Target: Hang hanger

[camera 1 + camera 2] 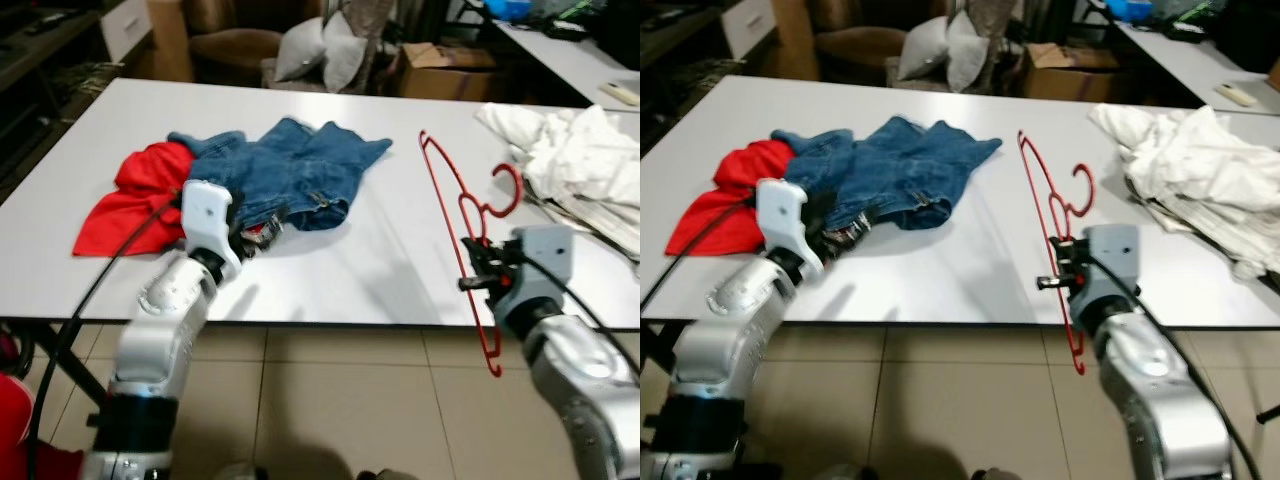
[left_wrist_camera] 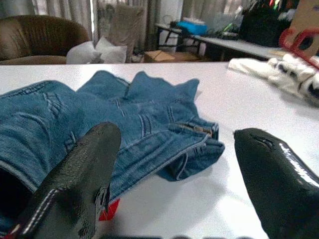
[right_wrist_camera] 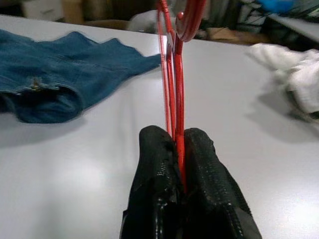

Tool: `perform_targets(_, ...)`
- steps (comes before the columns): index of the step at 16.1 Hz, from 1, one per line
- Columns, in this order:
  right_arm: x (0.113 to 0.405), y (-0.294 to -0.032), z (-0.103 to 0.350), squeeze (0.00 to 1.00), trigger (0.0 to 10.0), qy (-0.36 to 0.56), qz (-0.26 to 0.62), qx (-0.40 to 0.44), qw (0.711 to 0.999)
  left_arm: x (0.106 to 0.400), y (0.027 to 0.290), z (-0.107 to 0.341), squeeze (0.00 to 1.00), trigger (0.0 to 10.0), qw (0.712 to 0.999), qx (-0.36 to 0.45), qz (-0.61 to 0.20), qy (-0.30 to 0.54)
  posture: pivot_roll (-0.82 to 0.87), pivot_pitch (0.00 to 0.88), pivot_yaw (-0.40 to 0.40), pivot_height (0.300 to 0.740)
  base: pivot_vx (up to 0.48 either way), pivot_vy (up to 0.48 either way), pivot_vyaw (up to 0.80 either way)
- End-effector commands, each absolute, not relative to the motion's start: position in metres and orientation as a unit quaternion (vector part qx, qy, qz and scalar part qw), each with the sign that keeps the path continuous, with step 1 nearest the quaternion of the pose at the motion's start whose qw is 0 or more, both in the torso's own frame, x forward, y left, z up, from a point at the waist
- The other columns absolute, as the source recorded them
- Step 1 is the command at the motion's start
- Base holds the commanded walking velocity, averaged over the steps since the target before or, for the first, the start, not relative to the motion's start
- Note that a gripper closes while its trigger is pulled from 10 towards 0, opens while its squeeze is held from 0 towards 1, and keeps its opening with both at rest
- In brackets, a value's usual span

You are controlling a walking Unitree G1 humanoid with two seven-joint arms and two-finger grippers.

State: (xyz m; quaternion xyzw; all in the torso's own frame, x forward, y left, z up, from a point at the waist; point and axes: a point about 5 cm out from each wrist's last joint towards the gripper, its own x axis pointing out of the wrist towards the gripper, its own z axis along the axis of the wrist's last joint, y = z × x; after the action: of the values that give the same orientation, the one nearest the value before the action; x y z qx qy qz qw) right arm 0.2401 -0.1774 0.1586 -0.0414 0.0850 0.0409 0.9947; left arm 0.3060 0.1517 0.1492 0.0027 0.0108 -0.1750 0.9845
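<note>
A thin red wire hanger [image 1: 455, 205] stands on edge over the right half of the white table [image 1: 400, 250], its hook [image 1: 508, 190] curling right and its lower end past the table's front edge. My right gripper [image 1: 478, 268] is shut on the hanger near its neck; in the right wrist view the fingers [image 3: 199, 169] press the red wire [image 3: 178, 124] between them. My left gripper [image 1: 245, 235] is open at the near edge of the blue jeans [image 1: 290, 170], with the fingers [image 2: 79, 179] set wide apart.
A red garment [image 1: 130, 200] lies left of the jeans. White cloth [image 1: 570, 160] is piled at the table's right end. Chairs, cushions and a cardboard box [image 1: 440, 65] stand behind the table. Tiled floor [image 1: 350, 400] lies in front.
</note>
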Motion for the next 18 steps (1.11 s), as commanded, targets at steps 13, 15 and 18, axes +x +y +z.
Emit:
perform_targets(13, 0.253, -0.168, 0.151, 0.0, 10.0, 0.062, 0.006, -0.057, 0.996, 0.304, 0.132, 0.153, 0.62, 10.0, 0.987, 0.0, -0.161, 0.008, -0.05, 0.0, -0.017, 0.74, 0.0, -0.475, 0.0)
perform_targets(15, 0.252, -0.166, 0.151, 0.0, 10.0, 0.061, 0.008, -0.056, 0.996, 0.305, 0.129, 0.153, 0.62, 10.0, 0.986, -0.001, -0.164, 0.008, -0.06, 0.0, -0.015, 0.74, 0.0, -0.461, 0.0)
perform_targets(18, 0.251, -0.167, 0.148, 0.0, 10.0, 0.067, 0.005, -0.053, 0.996, 0.303, 0.125, 0.151, 0.6, 10.0, 0.984, -0.006, -0.176, 0.013, -0.06, 0.001, -0.017, 0.74, 0.0, -0.456, 0.0)
